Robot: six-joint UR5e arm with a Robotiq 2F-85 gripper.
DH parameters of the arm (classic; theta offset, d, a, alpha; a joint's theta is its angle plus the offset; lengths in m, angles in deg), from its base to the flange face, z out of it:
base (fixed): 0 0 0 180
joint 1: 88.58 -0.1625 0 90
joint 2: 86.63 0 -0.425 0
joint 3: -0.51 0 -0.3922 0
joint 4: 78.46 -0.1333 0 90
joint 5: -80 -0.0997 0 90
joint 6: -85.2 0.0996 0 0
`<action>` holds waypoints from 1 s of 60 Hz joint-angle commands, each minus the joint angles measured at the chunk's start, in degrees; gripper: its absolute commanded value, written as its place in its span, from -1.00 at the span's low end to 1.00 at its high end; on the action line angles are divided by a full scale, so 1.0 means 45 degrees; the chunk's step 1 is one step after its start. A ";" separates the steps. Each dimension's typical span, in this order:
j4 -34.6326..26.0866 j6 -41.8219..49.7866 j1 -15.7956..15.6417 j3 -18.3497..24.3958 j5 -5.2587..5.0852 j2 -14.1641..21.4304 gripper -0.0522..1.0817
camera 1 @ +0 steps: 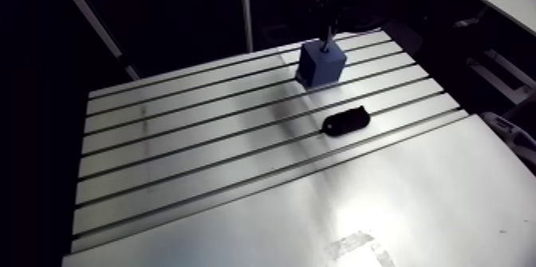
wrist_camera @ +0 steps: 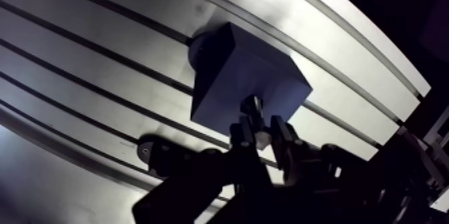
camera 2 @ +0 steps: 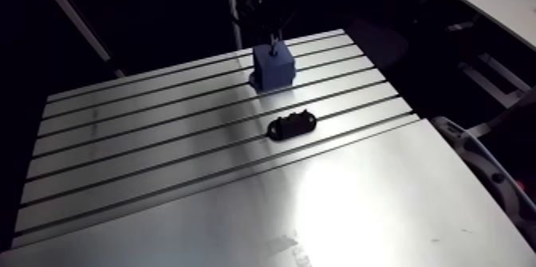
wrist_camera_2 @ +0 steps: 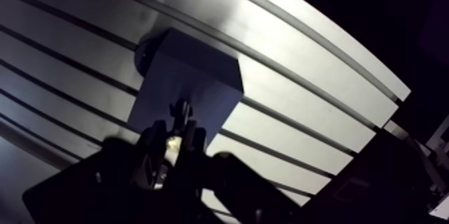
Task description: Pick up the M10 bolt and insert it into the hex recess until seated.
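On the slotted worktop [camera 1: 199, 151], jaws clamp the M10 bolt [wrist_camera: 253, 106] at the blue block's [camera 1: 321, 64] top; a black oblong part [camera 1: 345, 120] lies near, apart.

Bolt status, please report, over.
Gripper shut on bolt. Bolt over blue block, seating cannot tell. Black part lies apart, nothing in the way.

One blue block [camera 1: 321, 64], one bolt [wrist_camera: 252, 105], one black part [camera 1: 345, 120]

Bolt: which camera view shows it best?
The wrist view: the bolt looks large, pinched in the gripper, its end over the blue block. The arm view shows only a thin sliver above the block.
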 commanded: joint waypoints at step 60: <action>-0.0006 -0.0010 0.0018 -0.0061 -0.0001 0.0010 0.98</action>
